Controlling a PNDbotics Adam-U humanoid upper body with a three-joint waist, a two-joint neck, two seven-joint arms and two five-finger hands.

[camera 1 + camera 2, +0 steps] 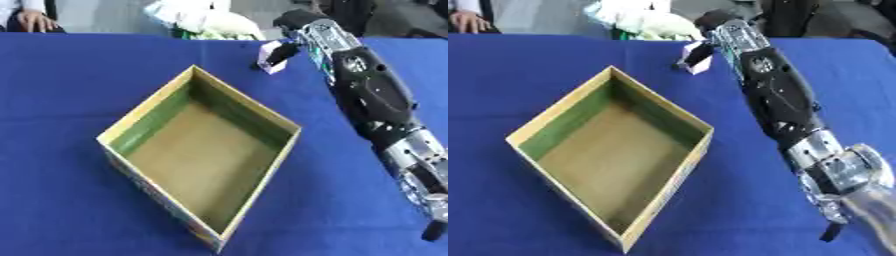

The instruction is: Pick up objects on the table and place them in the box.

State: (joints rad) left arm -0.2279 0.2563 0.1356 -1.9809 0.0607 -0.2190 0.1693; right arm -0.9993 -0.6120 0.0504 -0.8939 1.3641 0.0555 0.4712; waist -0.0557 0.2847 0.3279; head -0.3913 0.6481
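A counter [61, 165] draped in deep blue cloth fills almost the whole view. On it, left of centre, stands an open cardboard box [203, 150] with tan rims, a brown floor and green inner walls; it sits turned so that one corner points toward the far edge, and nothing lies inside it. The robot's right arm [372, 95], black with silver joints, stretches from the lower right corner up across the counter toward the far edge. Its right hand [297, 31] is at the far side, just beyond the box's far corner, with its fingers open beside a small pale lilac block. The block is beside the box, outside its walls, near the back of the counter. The left hand shows in neither view.
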